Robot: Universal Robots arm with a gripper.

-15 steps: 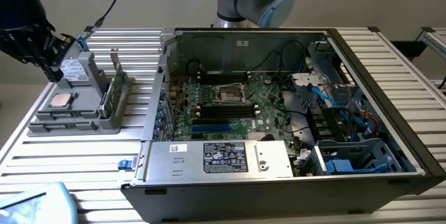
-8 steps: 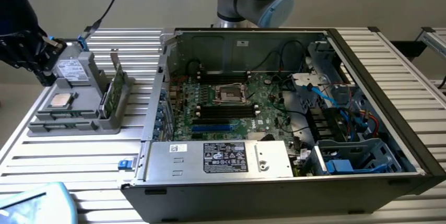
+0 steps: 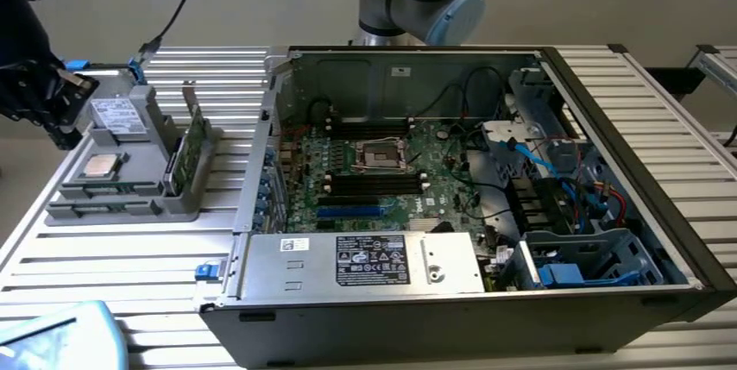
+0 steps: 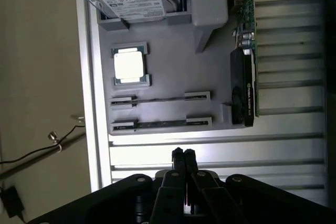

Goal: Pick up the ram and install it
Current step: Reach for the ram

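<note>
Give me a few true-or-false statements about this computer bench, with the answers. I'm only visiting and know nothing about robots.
1. The computer case lies open, with its circuit board showing. True.
2. The jaws grip the ram. False: they are shut on nothing, and the ram sits edge-up in a slot of the gray holder.
3. The silver processor chip rests in the gray holder. True.
4. The green card with the metal bracket lies flat inside the case. False: it stands on edge in the holder, outside the case.
</note>
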